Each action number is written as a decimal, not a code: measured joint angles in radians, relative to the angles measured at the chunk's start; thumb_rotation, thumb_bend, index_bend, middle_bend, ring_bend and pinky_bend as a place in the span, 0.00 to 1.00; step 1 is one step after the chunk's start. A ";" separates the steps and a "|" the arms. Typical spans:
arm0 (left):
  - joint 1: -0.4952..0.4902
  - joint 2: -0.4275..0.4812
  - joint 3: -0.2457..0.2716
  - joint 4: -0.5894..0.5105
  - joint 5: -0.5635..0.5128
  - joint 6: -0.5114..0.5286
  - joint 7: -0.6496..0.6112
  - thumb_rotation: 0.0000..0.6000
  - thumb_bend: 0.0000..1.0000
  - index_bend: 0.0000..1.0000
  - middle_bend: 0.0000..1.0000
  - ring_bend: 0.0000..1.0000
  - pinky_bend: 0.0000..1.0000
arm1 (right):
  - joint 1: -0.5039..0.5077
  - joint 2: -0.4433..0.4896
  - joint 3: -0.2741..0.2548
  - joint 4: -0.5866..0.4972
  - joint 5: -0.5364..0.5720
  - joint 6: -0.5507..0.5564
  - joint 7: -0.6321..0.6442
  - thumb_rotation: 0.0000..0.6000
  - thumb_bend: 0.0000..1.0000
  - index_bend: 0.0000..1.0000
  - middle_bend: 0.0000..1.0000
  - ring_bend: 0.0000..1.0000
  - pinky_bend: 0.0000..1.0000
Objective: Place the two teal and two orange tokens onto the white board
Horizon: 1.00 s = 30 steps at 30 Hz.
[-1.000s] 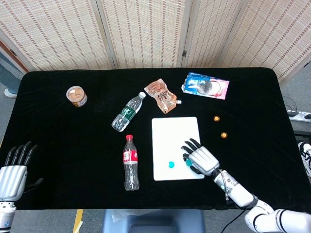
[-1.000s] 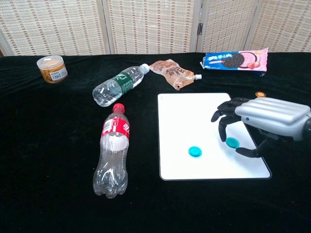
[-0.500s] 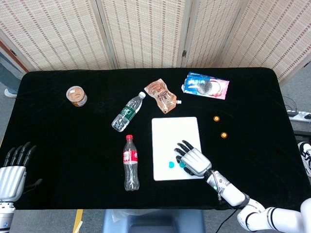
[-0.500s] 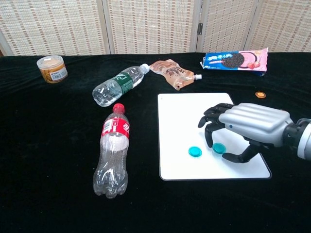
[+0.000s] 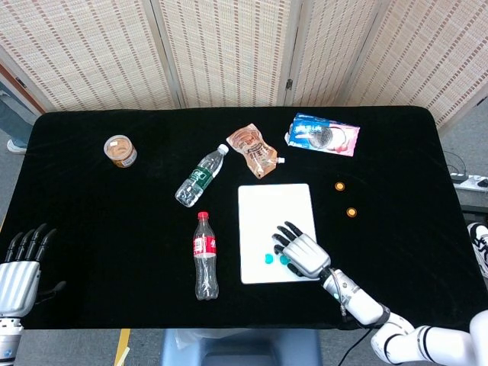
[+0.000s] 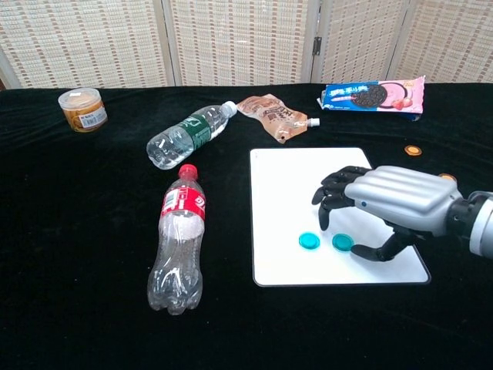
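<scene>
Teal tokens: two lie flat on the white board (image 6: 308,185), side by side near its near edge. The first teal token (image 6: 309,241) sits at about 6 o'clock of the board's middle; the second teal token (image 6: 342,242) is just beside it at 3 o'clock, apart from it.
Orange tokens: both are off the board, on the black surface (image 5: 114,221) at the board's 2 to 3 o'clock. The far orange token (image 5: 339,185) and the near orange token (image 5: 351,212) lie well apart from the board's edge.
White board: flat on the surface, right of centre, long side running away from the robot.
Right hand: the right hand (image 6: 389,206) hangs low over the board's near right part, palm down, fingers (image 6: 333,196) spread and curved downward, holding nothing. The second teal token lies just under the fingertips; whether any tip touches it I cannot tell. The thumb reaches down toward the board at the token's 3 o'clock.
Left hand: the left hand (image 5: 21,267) shows only in the head view, at the surface's near left corner, fingers extended and apart, empty.
Cola bottle: the cola bottle (image 6: 179,243) lies on its side at the board's 9 o'clock, red cap pointing away.
Green-label bottle: the green-label bottle (image 6: 187,135) lies tilted at the board's 10 o'clock.
Pouch: the orange pouch (image 6: 276,116) lies at 12 o'clock.
Cookie pack: the cookie pack (image 6: 373,95) lies at 1 o'clock.
Jar: the small jar (image 6: 82,109) stands at far left.
</scene>
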 measured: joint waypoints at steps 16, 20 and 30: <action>-0.013 -0.003 -0.007 -0.002 0.000 -0.012 0.005 1.00 0.17 0.00 0.00 0.01 0.00 | -0.073 0.108 0.084 0.032 0.150 0.108 0.028 1.00 0.43 0.38 0.19 0.06 0.00; -0.017 -0.005 -0.007 -0.008 0.002 -0.017 0.014 1.00 0.17 0.00 0.00 0.01 0.00 | -0.093 0.128 0.105 0.088 0.237 0.089 0.036 1.00 0.43 0.38 0.19 0.06 0.00; -0.025 -0.003 -0.008 -0.021 0.002 -0.025 0.034 1.00 0.17 0.00 0.00 0.01 0.00 | -0.103 0.092 0.118 0.239 0.323 0.004 0.076 1.00 0.43 0.39 0.19 0.06 0.00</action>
